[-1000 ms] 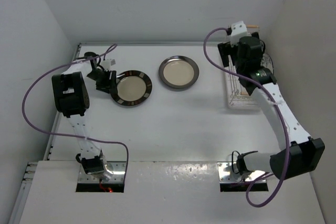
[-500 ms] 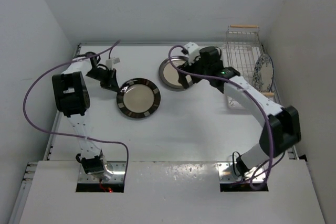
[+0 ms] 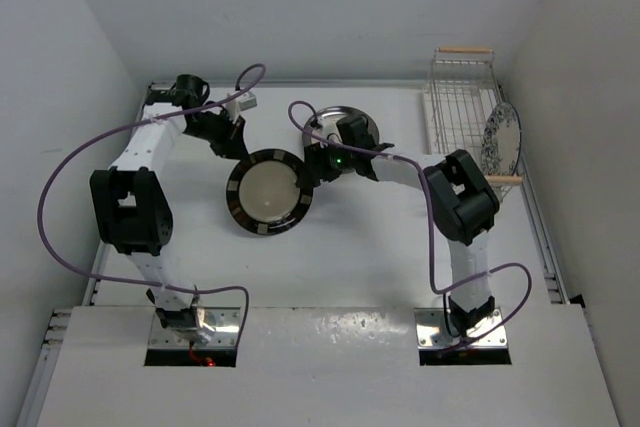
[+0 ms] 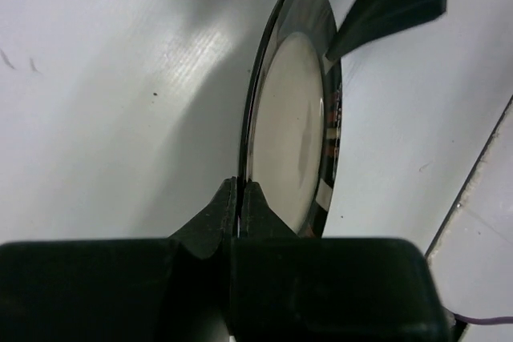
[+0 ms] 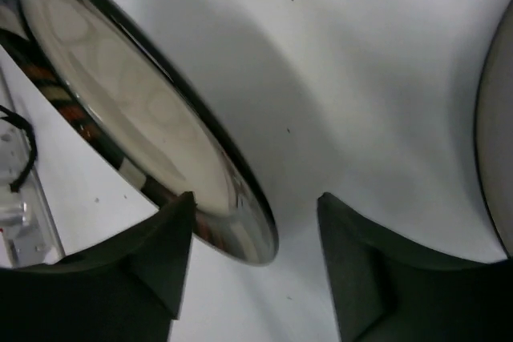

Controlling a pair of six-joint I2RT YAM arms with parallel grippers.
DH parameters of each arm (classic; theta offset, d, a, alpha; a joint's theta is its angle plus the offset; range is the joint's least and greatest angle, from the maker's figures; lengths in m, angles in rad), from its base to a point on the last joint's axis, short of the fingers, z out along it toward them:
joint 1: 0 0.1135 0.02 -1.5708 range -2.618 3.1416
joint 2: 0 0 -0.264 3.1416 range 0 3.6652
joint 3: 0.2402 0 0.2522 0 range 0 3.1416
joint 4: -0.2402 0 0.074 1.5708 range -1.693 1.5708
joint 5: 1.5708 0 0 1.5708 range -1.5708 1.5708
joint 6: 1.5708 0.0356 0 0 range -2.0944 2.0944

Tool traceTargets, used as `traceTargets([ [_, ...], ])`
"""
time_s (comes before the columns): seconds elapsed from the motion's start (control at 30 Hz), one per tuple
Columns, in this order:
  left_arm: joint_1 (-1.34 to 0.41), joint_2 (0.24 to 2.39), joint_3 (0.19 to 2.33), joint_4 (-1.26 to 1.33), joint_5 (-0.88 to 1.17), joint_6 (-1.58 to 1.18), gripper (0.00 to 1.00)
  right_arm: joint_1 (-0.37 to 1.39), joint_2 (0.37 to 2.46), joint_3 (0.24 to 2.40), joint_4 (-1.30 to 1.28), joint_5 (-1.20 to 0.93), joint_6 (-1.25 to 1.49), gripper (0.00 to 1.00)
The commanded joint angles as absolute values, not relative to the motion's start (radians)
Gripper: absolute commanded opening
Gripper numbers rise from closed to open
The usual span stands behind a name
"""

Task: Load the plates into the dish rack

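My left gripper (image 3: 234, 146) is shut on the far-left rim of the cream plate with the dark striped rim (image 3: 268, 192) and holds it tilted off the table. The left wrist view shows the fingers (image 4: 224, 206) pinching that plate (image 4: 292, 126) edge-on. My right gripper (image 3: 313, 167) is open at the plate's right edge. In the right wrist view (image 5: 255, 218) the plate's edge (image 5: 160, 118) lies between the jaws without touching them. The plain dark-rimmed plate (image 3: 352, 117) lies behind the right arm. The blue floral plate (image 3: 500, 139) stands in the dish rack (image 3: 455, 97).
The rack stands at the back right corner by the right wall. The plain-rimmed plate also shows at the right edge of the right wrist view (image 5: 498, 126). Purple cables loop over both arms. White walls close in the left, back and right sides.
The right arm left the blue floral plate standing in the rack and swung left to the striped plate. The left gripper took the striped plate's rim and moved it right and nearer.
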State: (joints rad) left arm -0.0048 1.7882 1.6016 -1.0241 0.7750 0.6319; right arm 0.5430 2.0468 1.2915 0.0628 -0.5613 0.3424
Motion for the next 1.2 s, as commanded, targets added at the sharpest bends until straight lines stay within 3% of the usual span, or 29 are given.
traceTargets([
  [0.0, -0.006, 1.778, 1.603, -1.037, 0.865, 0.666, 0.00, 0.557, 2.046, 1.249, 0.359, -0.667, 0.466, 0.59],
  [0.07, -0.015, 1.778, 1.603, -1.037, 0.874, 0.666, 0.00, 0.563, 2.054, 1.207, 0.409, -0.618, 0.494, 0.55],
  [0.17, -0.015, 1.778, 1.612, -1.037, 0.874, 0.657, 0.00, 0.543, 2.066, 1.164, 0.567, -0.627, 0.579, 0.25],
  [0.2, -0.015, 1.778, 1.612, -1.037, 0.874, 0.657, 0.00, 0.538, 2.075, 1.164, 0.580, -0.637, 0.612, 0.10],
  [0.27, -0.015, 1.778, 1.612, -1.026, 0.864, 0.657, 0.00, 0.537, 2.074, 1.170, 0.601, -0.675, 0.632, 0.02],
  [0.4, -0.015, 1.787, 1.624, -0.986, 0.827, 0.565, 0.00, 0.535, 2.019, 1.160, 0.609, -0.677, 0.641, 0.00],
  [0.5, -0.015, 1.821, 1.658, -0.986, 0.758, 0.525, 0.31, 0.528, 1.938, 1.147, 0.594, -0.647, 0.634, 0.00],
  [0.53, -0.015, 1.821, 1.690, -0.995, 0.721, 0.525, 0.51, 0.522, 1.883, 1.158, 0.533, -0.628, 0.615, 0.00],
  [0.63, 0.006, 1.809, 1.764, -0.997, 0.669, 0.474, 0.71, 0.499, 1.777, 1.189, 0.387, -0.562, 0.565, 0.00],
  [0.67, 0.021, 1.809, 1.781, -0.986, 0.628, 0.454, 0.93, 0.474, 1.757, 1.212, 0.356, -0.525, 0.542, 0.00],
  [0.73, 0.047, 1.780, 1.830, -0.954, 0.574, 0.381, 1.00, 0.456, 1.673, 1.251, 0.251, -0.493, 0.517, 0.00],
  [0.97, 0.147, 1.762, 1.931, -0.857, 0.281, 0.197, 1.00, 0.258, 1.453, 1.410, 0.011, -0.309, 0.425, 0.00],
  [1.17, 0.184, 1.763, 1.841, -0.857, 0.278, 0.186, 1.00, 0.032, 1.307, 1.494, -0.232, -0.008, 0.299, 0.00],
])
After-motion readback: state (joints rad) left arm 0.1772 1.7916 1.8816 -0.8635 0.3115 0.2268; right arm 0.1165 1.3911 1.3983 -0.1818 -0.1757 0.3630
